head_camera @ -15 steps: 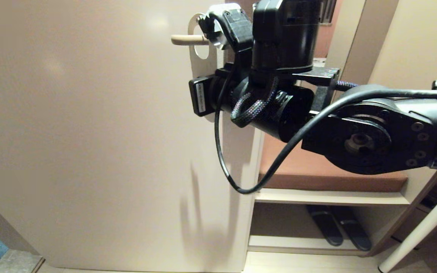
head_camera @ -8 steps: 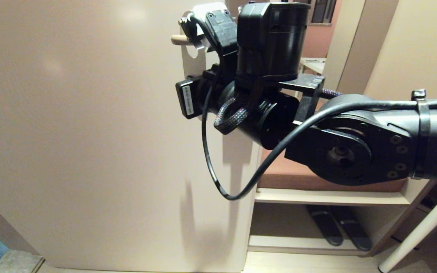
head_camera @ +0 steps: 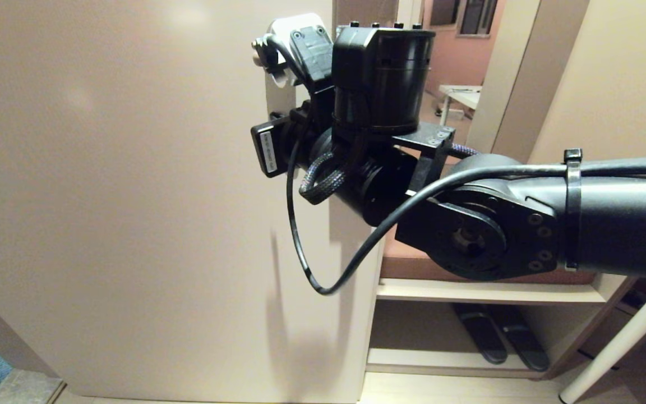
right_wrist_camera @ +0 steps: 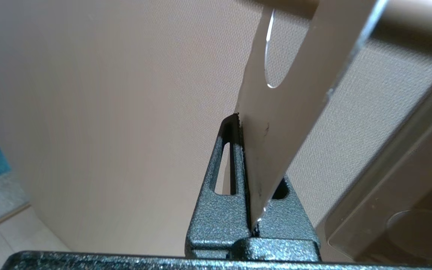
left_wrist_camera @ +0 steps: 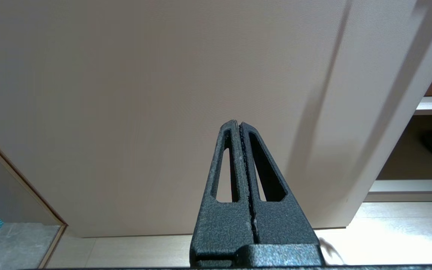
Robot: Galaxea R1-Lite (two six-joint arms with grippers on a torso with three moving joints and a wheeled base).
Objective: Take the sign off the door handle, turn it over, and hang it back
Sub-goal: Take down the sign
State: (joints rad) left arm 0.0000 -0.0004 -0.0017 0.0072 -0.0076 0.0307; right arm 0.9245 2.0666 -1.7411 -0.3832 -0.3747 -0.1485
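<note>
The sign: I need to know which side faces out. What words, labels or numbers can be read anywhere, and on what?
Sign, pinched in the right hand: no print shows on the visible face.
White label on the right wrist: too small to read.
Nothing else carries text.

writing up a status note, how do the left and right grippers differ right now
The right gripper is shut on the sign, the white card pinched edge-on between its fingers; the left gripper is shut on nothing. The right gripper is raised by the door at handle height; the left gripper is held about level, aimed at the door. Both have the same dark textured fingers.
</note>
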